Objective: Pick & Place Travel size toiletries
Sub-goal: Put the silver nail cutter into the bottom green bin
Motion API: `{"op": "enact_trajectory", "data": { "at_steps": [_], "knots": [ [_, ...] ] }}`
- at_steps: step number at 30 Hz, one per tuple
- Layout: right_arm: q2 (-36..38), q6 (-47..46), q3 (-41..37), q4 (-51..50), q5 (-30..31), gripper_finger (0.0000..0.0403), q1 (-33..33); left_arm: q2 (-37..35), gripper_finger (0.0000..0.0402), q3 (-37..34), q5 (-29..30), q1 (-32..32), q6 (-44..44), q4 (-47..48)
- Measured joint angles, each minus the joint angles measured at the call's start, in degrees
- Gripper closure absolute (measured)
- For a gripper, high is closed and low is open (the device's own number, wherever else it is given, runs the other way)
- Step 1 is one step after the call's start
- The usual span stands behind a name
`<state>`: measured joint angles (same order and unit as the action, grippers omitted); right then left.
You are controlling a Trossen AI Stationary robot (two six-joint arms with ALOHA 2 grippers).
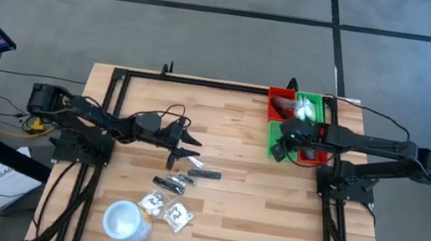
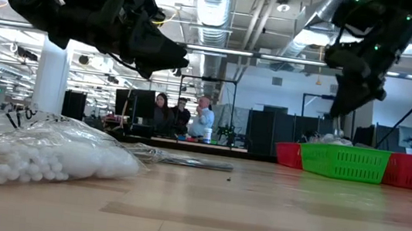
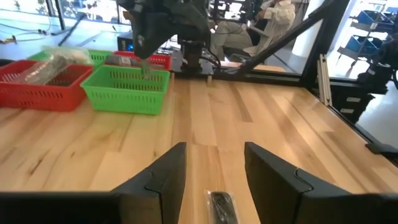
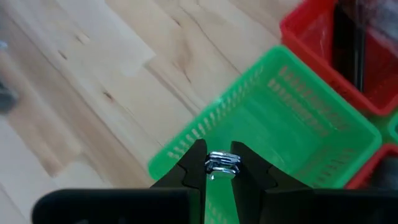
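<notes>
High view: the left tool [image 1: 186, 146] hung spread over dark tubes [image 1: 192, 168] on the bench [image 1: 269, 221], sachets [image 1: 165, 209] near a white cup [image 1: 124, 219]. Left wrist view: one tube [image 3: 222, 208] lay off-centre between the fingers [image 3: 168, 180]; closing this high would not touch it. Right wrist view: the right tool [image 4: 217, 171] pinched a small shiny item [image 4: 221, 162] above the green basket [image 4: 280, 124]'s inside; release would drop it in.
</notes>
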<state>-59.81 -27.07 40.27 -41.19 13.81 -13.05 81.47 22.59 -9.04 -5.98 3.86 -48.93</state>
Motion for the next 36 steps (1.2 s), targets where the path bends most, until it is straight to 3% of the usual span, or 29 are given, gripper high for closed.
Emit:
{"op": "enact_trajectory", "data": {
  "at_steps": [18, 36],
  "knots": [
    [-10.1, 1.1, -1.0, 1.2, -0.2, 0.0345, -2.4, 0.0, 0.0247, 0.0, 0.0, 2.2, -0.1, 2.5],
    [-8.4, 4.5, -1.0, 2.9, 2.2, 0.0339, -2.7, 0.0, 0.0247, 0.0, 0.0, 2.3, -0.1, 3.4]
  ]
}}
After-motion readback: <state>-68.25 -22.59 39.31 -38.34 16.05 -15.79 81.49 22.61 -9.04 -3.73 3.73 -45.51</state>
